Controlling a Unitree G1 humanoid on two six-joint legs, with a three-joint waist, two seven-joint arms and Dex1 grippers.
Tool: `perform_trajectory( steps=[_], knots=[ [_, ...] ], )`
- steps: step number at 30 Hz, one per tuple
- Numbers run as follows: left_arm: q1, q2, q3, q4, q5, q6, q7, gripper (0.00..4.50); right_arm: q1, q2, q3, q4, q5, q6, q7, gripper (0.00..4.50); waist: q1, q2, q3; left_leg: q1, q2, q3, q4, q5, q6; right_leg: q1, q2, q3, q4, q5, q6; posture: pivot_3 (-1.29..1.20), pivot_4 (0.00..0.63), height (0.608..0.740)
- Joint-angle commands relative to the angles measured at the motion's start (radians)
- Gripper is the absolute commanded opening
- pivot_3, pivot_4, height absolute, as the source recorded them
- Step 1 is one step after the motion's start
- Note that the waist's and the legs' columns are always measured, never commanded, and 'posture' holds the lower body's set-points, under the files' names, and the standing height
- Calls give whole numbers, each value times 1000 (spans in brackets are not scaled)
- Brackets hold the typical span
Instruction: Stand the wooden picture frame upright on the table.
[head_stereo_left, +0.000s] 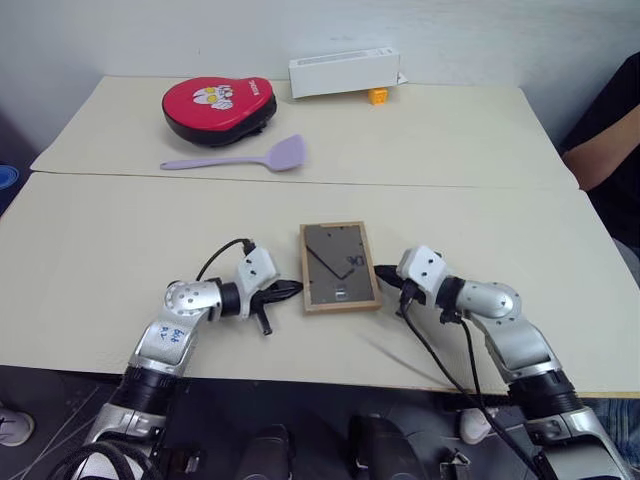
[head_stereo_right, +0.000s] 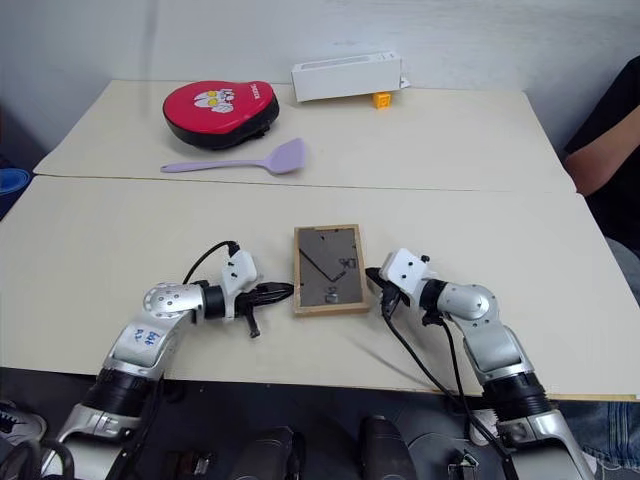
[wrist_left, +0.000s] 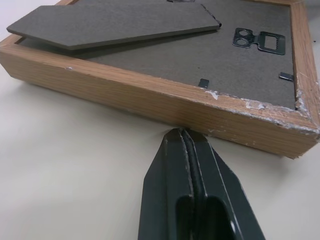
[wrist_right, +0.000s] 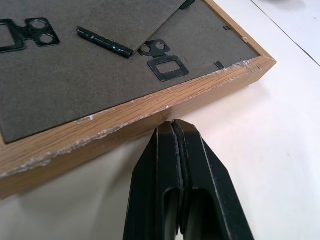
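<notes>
On the far slab of the table (head_stereo_left: 470, 140), toward the left, a red rounded pad (head_stereo_left: 218, 108) printed with a cartoon face is seen, and just nearer than it a lilac spatula (head_stereo_left: 250, 158) lies flat with its blade to the right. Further right, against the back wall, a long white box (head_stereo_left: 344, 73) is placed, with a small orange block (head_stereo_left: 377, 96) touching its near right corner.

On the near slab, the left gripper (head_stereo_left: 296, 288) is held low over the tabletop, pointing toward the right. Its two black fingers (wrist_left: 192, 200) are pressed together with nothing between them — the tip is seen in the left wrist view right at the lower part of the frame's left side wall.

The wooden picture frame (head_stereo_left: 340, 267) lies flat, back up, between the two grippers near the middle of the near slab. Its dark back panel is shown with the fold-out stand (wrist_left: 115, 25) lying nearly flat on it and small metal hangers (wrist_right: 164, 62) fixed to it; the wood along the edges is chipped.

The right gripper (head_stereo_left: 383, 272) is pointed leftward at the frame's right side wall. Its fingers (wrist_right: 187, 195) are likewise closed on nothing, the tip just at the wood.

At the far right edge, a person's arm in a dark sleeve (head_stereo_left: 605, 140) is visible beside the table.
</notes>
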Motion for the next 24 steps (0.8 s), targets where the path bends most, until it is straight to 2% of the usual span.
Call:
perform_trajectory(
  steps=[1, 5, 6, 8, 11, 13, 17, 19, 24],
  knots=[
    [17, 11, 47, -57, -25, 38, 30, 29, -19, 2, 3, -2, 4, -30, 15, 0, 0, 0, 0, 0, 0, 0, 0, 0, 0, 0, 0, 0, 0, 0, 0, 0, 150, 740],
    [22, 28, 109, -93, -82, 185, 54, 29, -6, -23, -14, -16, 11, -28, 38, 0, 0, 0, 0, 0, 0, 0, 0, 0, 0, 0, 0, 0, 0, 0, 0, 0, 150, 740],
    [10, 38, 163, -118, -181, 345, 42, 201, 4, -41, -24, -38, 22, -26, 56, 0, 0, 0, 0, 0, 0, 0, 0, 0, 0, 0, 0, 0, 0, 0, 0, 0, 150, 740],
    [-22, 97, 225, -149, -346, 684, -10, 586, 23, -75, -37, -76, 45, -32, 97, 0, 0, 0, 0, 0, 0, 0, 0, 0, 0, 0, 0, 0, 0, 0, 0, 0, 150, 740],
    [-80, 172, 242, -142, -476, 1059, -27, 1495, 40, -111, -34, -111, 59, -42, 142, 0, -1, 0, 0, -1, 0, -2, 0, 0, 0, 0, 0, -1, 0, 0, 0, 0, 150, 740],
    [-158, 151, 299, -58, -524, 1241, 10, 2106, 48, -127, -23, -122, 52, -47, 157, 0, 2, 0, 0, 0, 0, -2, 0, 0, 0, 2, 0, -1, 0, 0, 0, 0, 150, 740],
    [-311, 67, 341, 195, -610, 1325, 149, 3343, 42, -116, -1, -108, 26, -50, 148, 0, 4, 0, 0, 0, -1, -4, 1, 0, 1, 2, 0, -2, 0, 0, 0, 0, 150, 740],
    [-350, 53, 308, 260, -677, 1325, 200, 3926, 35, -106, 8, -102, 15, -51, 141, 0, 2, 0, 0, 0, -2, -3, 1, 0, 1, 1, 0, -2, 1, 0, 0, 0, 150, 740],
    [-372, 18, 240, 317, -824, 1325, 342, 3926, 27, -95, 18, -100, 4, -48, 138, 0, -3, 0, 0, 0, -1, -3, 1, 0, -2, 0, 0, -1, 1, 0, 0, 0, 150, 740]
  ],
)
